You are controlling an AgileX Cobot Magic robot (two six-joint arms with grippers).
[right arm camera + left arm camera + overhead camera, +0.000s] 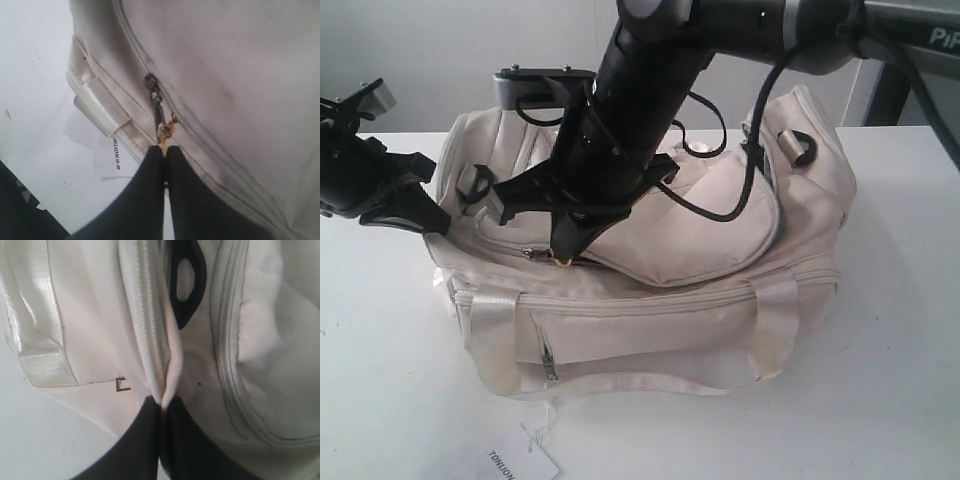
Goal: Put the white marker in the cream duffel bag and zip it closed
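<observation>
1. In the exterior view, the duffel bag (720,300) sat on the white table (880,400) with its front pocket toward us. The right arm (640,90) stretched from the upper right across the middle and slanted steeply down. This put the right gripper (563,258) on the top zip, toward the bag's left end. The left gripper (438,200) was held high and roughly level against that left end. A paper tag (525,462) lay on the table just in front of the bag.
2. In the left wrist view, we saw the left gripper (161,407) clenched, its fingertips pressed together on a fold of the bag's cream cloth beside a zip track (150,315). A black D-ring (186,285) showed beyond it, and a shiny handle strap (35,340) ran alongside.
3. In the right wrist view, the right gripper (165,152) was clamped tight on the gold ring (165,131) that hung from the zip slider (150,80). The paper tag lay on the table beside the bag.
</observation>
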